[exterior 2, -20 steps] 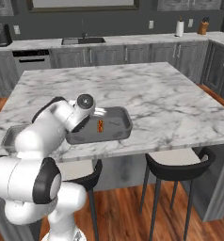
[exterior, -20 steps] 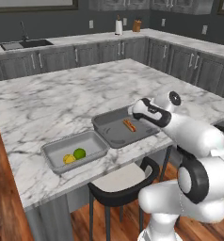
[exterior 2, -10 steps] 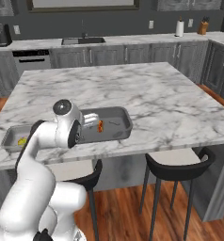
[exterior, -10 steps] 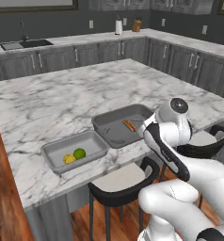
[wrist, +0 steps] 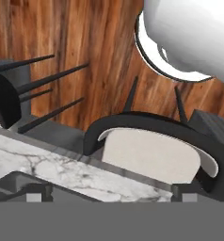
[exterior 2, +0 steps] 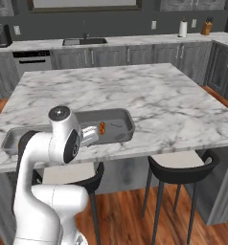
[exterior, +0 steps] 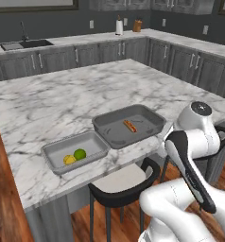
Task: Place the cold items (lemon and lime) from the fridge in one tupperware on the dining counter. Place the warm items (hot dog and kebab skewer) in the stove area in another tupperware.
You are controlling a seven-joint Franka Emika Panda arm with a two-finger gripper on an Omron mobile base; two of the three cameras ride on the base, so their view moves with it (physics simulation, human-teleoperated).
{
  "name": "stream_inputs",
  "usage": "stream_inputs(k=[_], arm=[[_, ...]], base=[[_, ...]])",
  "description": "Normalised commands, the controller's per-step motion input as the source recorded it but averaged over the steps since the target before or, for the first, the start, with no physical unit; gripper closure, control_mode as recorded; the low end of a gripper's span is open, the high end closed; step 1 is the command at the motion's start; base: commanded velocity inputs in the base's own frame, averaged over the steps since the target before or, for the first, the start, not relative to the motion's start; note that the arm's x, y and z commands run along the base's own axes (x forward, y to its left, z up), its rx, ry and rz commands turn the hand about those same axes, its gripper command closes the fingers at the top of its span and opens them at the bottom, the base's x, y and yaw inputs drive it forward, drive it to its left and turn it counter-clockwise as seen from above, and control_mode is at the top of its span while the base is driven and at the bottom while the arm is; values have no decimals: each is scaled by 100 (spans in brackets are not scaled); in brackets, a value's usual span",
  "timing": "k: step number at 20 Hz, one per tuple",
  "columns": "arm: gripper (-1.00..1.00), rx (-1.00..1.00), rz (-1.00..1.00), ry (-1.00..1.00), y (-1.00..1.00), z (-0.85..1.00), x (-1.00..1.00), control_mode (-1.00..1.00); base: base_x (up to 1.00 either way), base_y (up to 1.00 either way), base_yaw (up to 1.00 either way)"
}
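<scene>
The hot dog (exterior: 129,125) lies in the dark grey tupperware (exterior: 152,117) on the marble tabletop (exterior: 53,99), above my gripper (wrist: 109,190), whose fingers stand wide apart, empty, over a cushioned stool (wrist: 151,155). Lemon (exterior: 69,159) and lime (exterior: 80,153), round and smooth, share the lighter tupperware (exterior: 53,152).

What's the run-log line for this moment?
pincer: open, empty, over counter edge | small tupperware: lemon, lime | large tupperware: hot dog, skewer
</scene>
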Motion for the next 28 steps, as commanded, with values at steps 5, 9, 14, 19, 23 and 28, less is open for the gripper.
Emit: stream_inputs(k=[5,9,14,19,23,28], arm=[[-100,-4,21,11,38,-34,-87,-100],[-100,-16,20,19,66,-56,-9,-100],[-100,4,7,2,-19,-35,0,-100],[-100,8,1,-1,-42,-23,-8,-100],[-100,0,0,0,0,0,0,100],[-100,0,0,0,0,0,0,100]], base=[[0,0,0],[0,0,0],[0,0,0],[0,0,0],[-48,-29,23],[-69,-16,33]])
